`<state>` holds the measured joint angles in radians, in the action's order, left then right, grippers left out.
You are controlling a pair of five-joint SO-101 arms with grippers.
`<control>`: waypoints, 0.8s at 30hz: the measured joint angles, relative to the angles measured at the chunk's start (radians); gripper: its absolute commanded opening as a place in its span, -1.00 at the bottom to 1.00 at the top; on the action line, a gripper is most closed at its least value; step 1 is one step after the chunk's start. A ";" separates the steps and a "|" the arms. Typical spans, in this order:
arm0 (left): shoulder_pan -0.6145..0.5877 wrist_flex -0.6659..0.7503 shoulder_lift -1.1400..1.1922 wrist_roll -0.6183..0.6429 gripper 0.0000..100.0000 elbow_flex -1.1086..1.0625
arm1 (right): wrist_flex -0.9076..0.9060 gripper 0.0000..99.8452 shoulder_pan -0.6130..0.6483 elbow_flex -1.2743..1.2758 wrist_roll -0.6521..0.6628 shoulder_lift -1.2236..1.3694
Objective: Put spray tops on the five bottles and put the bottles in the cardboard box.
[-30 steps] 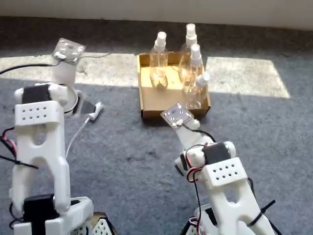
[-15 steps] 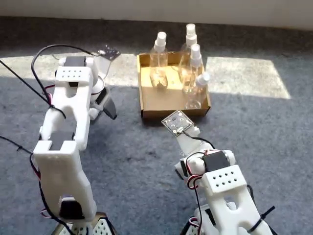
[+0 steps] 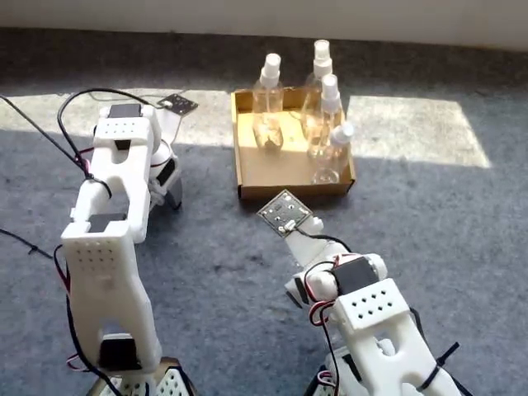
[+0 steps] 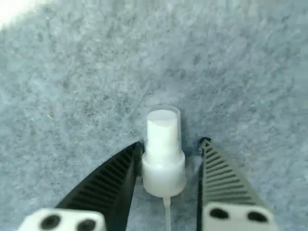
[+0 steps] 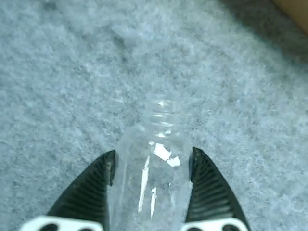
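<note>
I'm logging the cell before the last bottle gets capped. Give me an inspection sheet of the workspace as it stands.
Surface: grey carpet, with a sunlit band across its far part.
Job's things: cardboard box holds four capped bottles; the uncapped bottle is in the right gripper and the spray top between the left gripper's jaws.
Clutter: nothing seen.
Grippers: left gripper closing around the spray top; right gripper shut on the uncapped bottle.
Cables: black cable loops by the left arm; red and black wires on the right arm.
Surroundings: pale wall beyond the carpet.
</note>
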<state>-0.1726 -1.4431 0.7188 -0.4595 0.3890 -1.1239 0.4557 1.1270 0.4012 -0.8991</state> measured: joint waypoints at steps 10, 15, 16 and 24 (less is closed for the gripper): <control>-0.008 -0.064 -0.153 -0.005 -0.94 -0.003 | 0.068 -0.99 0.124 0.000 -0.046 -0.002; 0.002 -0.175 -0.381 -0.002 -0.94 -0.003 | 0.267 -0.99 0.186 0.003 -0.048 -0.003; -0.003 -0.198 -0.442 0.011 -0.94 -0.003 | 0.310 -0.99 0.187 0.012 -0.048 -0.003; 0.058 -0.247 -1.002 0.135 -0.93 -0.176 | 0.505 -0.99 0.196 0.101 -0.048 -0.009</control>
<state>-0.1143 -1.6901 -0.2831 -0.3245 0.2125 -0.6191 0.6521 1.2283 0.3537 -0.9083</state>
